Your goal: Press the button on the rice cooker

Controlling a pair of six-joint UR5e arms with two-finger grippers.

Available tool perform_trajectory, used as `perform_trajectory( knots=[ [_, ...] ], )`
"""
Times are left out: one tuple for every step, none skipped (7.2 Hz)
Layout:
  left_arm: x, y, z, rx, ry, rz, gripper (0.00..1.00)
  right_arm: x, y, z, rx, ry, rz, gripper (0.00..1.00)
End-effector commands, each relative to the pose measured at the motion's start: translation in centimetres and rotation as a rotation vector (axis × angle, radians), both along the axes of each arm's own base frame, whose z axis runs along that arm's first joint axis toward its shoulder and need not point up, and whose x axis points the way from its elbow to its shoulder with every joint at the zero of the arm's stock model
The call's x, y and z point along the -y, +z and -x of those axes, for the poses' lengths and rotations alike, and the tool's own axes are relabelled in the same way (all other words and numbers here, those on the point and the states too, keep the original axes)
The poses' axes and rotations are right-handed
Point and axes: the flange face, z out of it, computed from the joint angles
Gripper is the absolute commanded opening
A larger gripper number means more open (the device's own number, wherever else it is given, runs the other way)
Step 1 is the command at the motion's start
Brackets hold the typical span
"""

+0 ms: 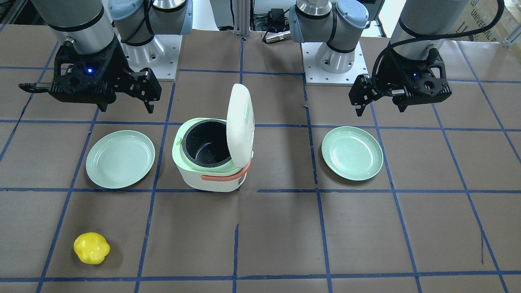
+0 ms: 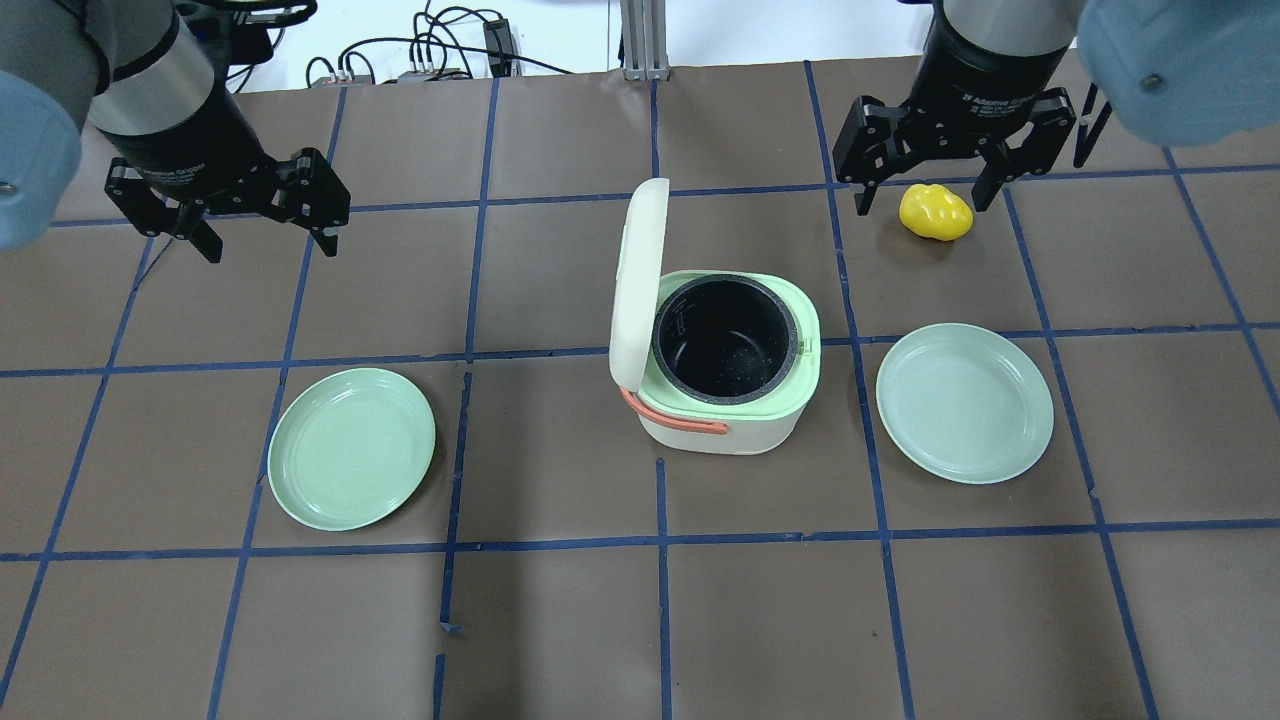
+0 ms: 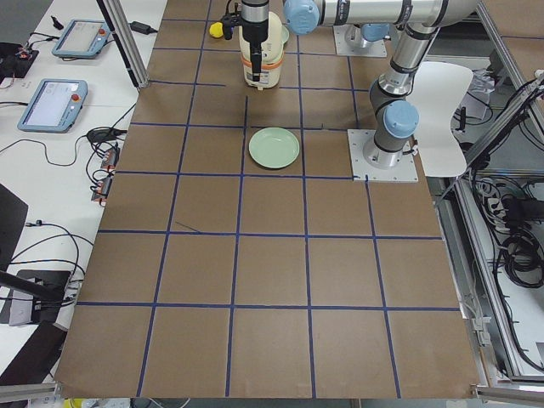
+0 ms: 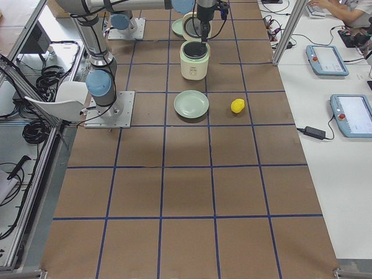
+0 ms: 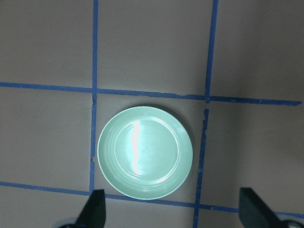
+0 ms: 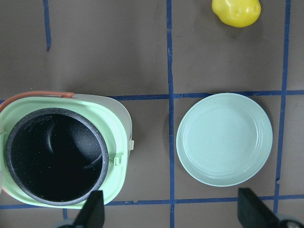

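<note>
The rice cooker (image 2: 720, 430) stands mid-table, white with a mint-green rim, a salmon handle band and an empty black pot. Its lid (image 2: 638, 280) stands open and upright on the side toward my left arm. It also shows in the front view (image 1: 211, 175) and the right wrist view (image 6: 118, 142). A small tab (image 2: 805, 343) sticks out of the rim on the side toward my right arm. My left gripper (image 2: 270, 245) hangs open and empty, high and far left of the cooker. My right gripper (image 2: 922, 200) hangs open and empty, right of the cooker.
A mint-green plate (image 2: 352, 448) lies left of the cooker, under my left gripper's view (image 5: 145, 152). Another plate (image 2: 965, 402) lies right of the cooker (image 6: 224, 138). A yellow toy pepper (image 2: 935, 212) lies beyond it.
</note>
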Motion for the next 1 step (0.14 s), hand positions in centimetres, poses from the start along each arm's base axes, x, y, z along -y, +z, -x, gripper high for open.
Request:
perform_trajectory(
  knots=[
    [0.0,0.0,0.0,0.0,0.0,0.0,1.0,0.01,-0.01,0.01,0.001,0.0,0.0,1.0]
  ],
)
